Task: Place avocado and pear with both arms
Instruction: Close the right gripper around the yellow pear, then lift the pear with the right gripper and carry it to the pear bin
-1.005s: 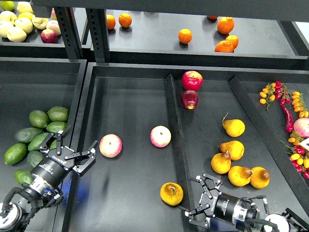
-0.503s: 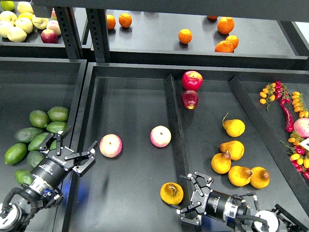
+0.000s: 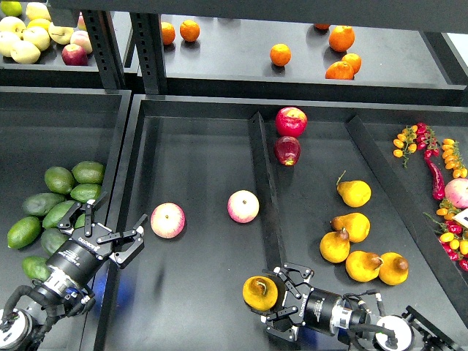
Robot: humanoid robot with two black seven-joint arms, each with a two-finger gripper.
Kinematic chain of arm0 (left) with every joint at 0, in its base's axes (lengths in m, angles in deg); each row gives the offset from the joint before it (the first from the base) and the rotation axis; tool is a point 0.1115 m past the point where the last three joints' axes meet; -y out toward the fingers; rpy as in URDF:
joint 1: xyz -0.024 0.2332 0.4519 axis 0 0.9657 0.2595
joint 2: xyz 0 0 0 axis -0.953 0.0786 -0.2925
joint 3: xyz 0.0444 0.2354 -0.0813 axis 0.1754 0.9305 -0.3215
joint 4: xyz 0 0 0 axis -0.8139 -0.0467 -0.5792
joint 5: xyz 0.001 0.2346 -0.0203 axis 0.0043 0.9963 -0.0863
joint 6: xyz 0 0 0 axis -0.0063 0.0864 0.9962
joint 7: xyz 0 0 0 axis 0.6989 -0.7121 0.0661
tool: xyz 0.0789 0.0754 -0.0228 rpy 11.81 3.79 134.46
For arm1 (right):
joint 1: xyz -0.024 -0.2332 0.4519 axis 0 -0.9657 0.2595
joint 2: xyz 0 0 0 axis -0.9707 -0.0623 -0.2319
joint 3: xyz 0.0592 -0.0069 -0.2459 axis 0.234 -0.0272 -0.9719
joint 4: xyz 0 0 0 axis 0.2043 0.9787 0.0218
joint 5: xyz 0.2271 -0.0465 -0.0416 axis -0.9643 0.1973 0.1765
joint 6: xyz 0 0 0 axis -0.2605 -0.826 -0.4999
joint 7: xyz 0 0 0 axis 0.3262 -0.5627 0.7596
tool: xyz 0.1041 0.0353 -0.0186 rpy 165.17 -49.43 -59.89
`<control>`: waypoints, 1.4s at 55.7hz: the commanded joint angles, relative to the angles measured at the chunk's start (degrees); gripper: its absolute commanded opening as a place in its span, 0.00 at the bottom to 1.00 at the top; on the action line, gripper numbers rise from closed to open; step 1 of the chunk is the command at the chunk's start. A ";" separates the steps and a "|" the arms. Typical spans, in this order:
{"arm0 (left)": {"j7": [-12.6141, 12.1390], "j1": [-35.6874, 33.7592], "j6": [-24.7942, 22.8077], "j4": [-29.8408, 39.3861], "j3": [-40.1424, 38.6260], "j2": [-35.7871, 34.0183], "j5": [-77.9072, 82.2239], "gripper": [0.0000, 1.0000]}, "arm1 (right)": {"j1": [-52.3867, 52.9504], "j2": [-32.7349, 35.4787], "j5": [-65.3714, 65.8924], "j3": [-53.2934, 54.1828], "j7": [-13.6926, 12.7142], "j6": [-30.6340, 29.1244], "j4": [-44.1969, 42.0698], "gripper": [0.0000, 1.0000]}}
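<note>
Yellow-orange pear (image 3: 259,292) with a brownish patch near the top, sitting at six o'clock on the floor of the middle black bin (image 3: 205,153), just left of the divider (image 3: 265,190), apart from the cleaner pears (image 3: 355,245) grouped at four o'clock. Right gripper (image 3: 276,300) reaching in from five o'clock, fingers spread and bracketing the right side of that pear, touching it or very nearly; not yet clamped, by the look of it. Left gripper (image 3: 111,232) at eight o'clock, fingers wide apart and holding nothing, poised over the bin edge just right of the avocado pile (image 3: 55,212). Darkest avocado (image 3: 42,203), elongated, lying at nine o'clock among lighter green ones, untouched and well left of the open fingers. Two pink-yellow apples (image 3: 167,220) near the centre, no part of the job.

Step in hand, as a judgement: the pick-up, right side about to grasp the pear, left side not yet lined up on any fruit. Next move on the right calls for closing squarely across the round body so it does not roll leftward. On the left, the gripper stays still where it is.
</note>
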 commanded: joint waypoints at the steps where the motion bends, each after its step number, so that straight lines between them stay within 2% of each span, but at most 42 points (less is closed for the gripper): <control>1: 0.00 0.01 0.00 0.09 0.00 0.00 0.00 0.99 | 0.01 -0.27 0.00 0.05 0.00 0.00 -0.41 0.65; 5: 0.00 0.01 0.00 0.09 0.00 0.00 0.00 0.99 | 0.01 -0.36 0.08 0.22 0.00 0.00 -0.76 0.60; 9: 0.00 0.09 0.00 0.09 0.00 0.00 0.00 0.99 | 0.01 -0.45 0.08 0.49 0.00 0.00 -1.02 0.43; 13: 0.00 0.09 0.00 0.18 0.00 0.00 0.00 0.99 | 0.01 -0.54 0.08 0.75 0.00 0.00 -1.02 0.34; 55: 0.00 0.53 0.00 0.18 0.00 0.00 0.00 0.99 | -0.08 -1.42 0.00 2.42 0.00 0.00 -1.29 0.08; 67: 0.00 0.53 0.00 0.18 0.00 0.00 0.00 0.99 | 0.10 -1.24 -2.29 2.51 0.00 0.00 2.40 0.06; 78: 0.00 0.62 0.00 0.09 0.09 0.00 0.00 0.99 | 0.10 0.69 -5.45 5.40 0.00 0.00 10.31 0.06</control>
